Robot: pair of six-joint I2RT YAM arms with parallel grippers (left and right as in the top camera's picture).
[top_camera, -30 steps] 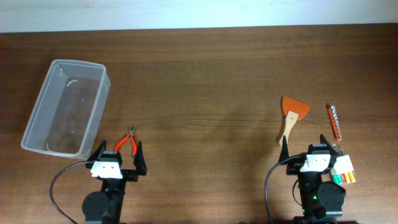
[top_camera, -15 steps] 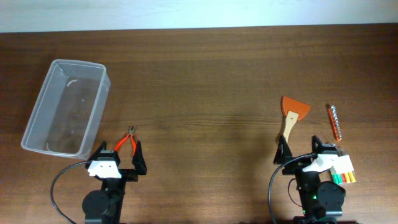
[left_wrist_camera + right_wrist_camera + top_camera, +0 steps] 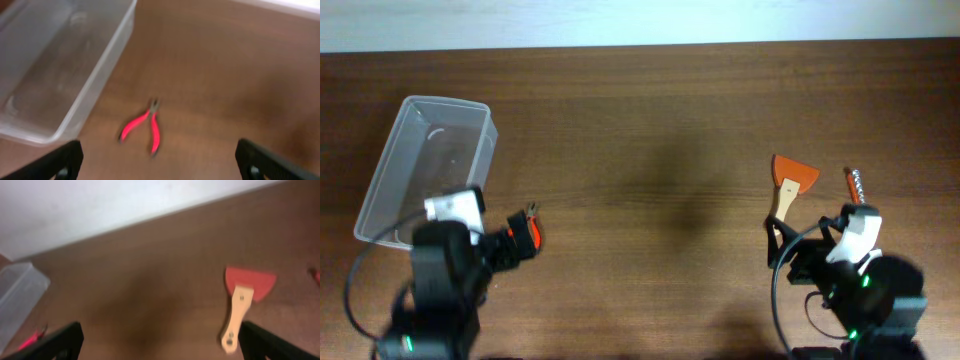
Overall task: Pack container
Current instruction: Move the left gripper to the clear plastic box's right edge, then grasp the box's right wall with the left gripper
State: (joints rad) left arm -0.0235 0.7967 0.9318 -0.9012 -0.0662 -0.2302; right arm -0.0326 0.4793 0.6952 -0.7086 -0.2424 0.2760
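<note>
Container is sitting far left on the table. Left gripper is hovering spread wide, holding nothing, its arm partly covering the red pliers beside the container. Right gripper is likewise gaping near the orange scraper; a thin tool, possibly a screwdriver, is lying beside it.

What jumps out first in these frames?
The clear container lies empty on the left of the dark wood table, with red-handled pliers just beside it, not touching. On the right, an orange scraper with a pale wooden handle lies flat, blade pointing away from the arms.
</note>
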